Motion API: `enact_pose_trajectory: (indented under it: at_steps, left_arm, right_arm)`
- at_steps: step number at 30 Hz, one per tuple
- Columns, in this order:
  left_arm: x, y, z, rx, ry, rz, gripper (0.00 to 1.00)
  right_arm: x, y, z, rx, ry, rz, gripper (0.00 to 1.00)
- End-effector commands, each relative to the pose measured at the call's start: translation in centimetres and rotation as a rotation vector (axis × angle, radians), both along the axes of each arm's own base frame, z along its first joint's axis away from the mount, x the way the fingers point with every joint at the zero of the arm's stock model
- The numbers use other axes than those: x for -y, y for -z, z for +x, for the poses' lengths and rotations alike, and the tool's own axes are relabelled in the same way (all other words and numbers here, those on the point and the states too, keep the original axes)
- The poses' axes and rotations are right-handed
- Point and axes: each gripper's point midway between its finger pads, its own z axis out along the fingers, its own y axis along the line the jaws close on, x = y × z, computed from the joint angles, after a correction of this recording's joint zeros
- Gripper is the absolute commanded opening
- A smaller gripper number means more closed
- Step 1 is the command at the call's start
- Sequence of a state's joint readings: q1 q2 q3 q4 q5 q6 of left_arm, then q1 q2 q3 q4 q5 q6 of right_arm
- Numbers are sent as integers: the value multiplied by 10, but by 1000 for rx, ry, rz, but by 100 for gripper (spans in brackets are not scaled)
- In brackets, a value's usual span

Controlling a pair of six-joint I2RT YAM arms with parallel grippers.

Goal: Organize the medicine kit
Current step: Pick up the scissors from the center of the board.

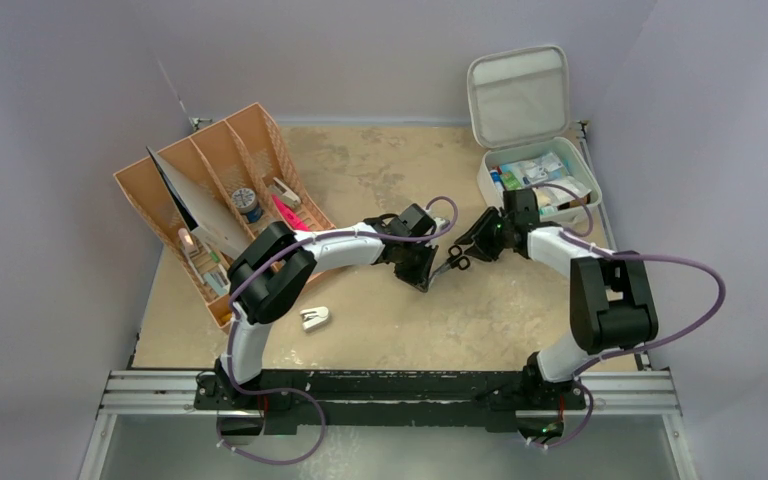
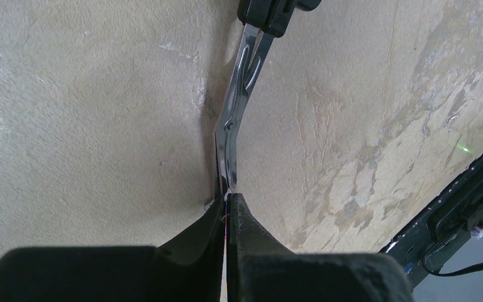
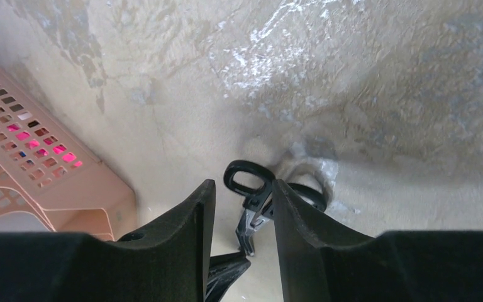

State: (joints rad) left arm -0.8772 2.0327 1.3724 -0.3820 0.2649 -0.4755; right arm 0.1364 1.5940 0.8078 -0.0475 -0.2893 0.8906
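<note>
1. Both arms bend inward and meet mid-frame above the beige tabletop [image 1: 380,170]. The left gripper [image 2: 226,201] is clenched on the blade tips of the metal scissors [image 2: 236,107].
2. The right gripper [image 3: 244,185] is just short of the black handles; it holds nothing.
3. The medicine kit [image 1: 518,95] sits open at upper right, and a tan organizer tray [image 1: 265,130] at upper left.

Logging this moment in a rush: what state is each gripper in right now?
Left gripper: closed on the scissors, at the blade tip.
Right gripper: jaws part open just short of the black handles; it holds nothing.
</note>
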Motion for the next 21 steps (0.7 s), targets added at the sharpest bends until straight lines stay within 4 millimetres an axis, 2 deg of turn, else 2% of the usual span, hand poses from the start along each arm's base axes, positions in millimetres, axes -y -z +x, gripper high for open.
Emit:
enact_pose_trajectory:
  at_steps: [1,4,21]
  left_arm:
    - [-5,14,-4,10,14,39,1]
    - [-5,13,-3,14,13,37,1]
    - [-4,14,-4,13,16,33,1]
  right_arm:
    - [7,-34,13,85,14,-43,41]
    - [5,-38,14,80,29,-25,41]
    - [-16,-16,18,-44,86,101,38]
